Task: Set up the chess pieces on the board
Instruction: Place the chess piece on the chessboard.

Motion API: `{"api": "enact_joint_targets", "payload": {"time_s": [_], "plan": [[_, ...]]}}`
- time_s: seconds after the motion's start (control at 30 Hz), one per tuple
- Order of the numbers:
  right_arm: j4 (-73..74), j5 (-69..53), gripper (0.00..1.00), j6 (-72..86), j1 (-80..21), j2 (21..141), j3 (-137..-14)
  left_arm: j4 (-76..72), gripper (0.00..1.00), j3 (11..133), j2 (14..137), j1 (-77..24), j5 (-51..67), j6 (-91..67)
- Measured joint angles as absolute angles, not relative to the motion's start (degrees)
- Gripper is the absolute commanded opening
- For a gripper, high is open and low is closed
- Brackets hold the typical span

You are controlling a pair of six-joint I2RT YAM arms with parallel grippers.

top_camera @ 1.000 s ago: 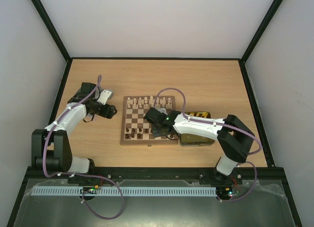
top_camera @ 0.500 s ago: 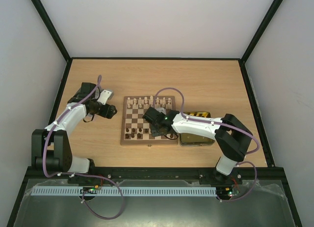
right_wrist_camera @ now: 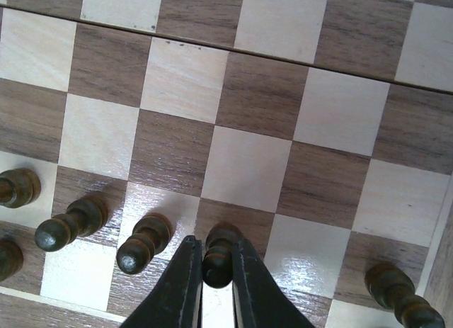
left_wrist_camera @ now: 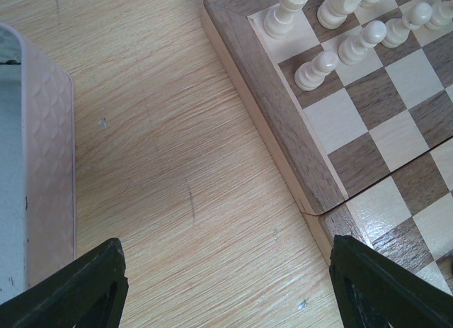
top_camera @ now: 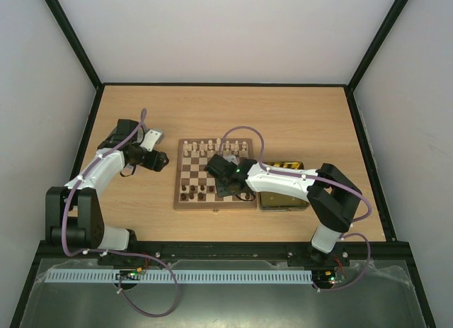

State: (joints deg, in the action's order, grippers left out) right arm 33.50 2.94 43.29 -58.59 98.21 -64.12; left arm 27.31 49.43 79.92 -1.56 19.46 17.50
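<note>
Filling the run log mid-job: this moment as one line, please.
right gripper: shut on dark piece, near side of board | left gripper: open, empty, over table beside board

No lettering, label, brand mark, number or sign can be read anywhere. None is made out on the board [top_camera: 191, 173], on the chess pieces [left_wrist_camera: 322, 64] or on the embossed tin lid [left_wrist_camera: 46, 165].
</note>
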Motion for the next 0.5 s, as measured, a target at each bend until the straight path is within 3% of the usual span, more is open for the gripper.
{"api": "enact_joint_targets", "payload": {"time_s": [0.13, 0.5], "plan": [[33.39, 2.94, 0.26, 43.33, -58.59, 98.3, -64.12, 27.31, 0.79, 49.43, 79.92, -1.56, 19.46, 17.5], [33.93, 3.27, 0.27, 43.72, -58.61, 98.32, -65.1, 27.31, 0.79, 49.43, 79.92, -1.56, 19.46, 17.5]]}}
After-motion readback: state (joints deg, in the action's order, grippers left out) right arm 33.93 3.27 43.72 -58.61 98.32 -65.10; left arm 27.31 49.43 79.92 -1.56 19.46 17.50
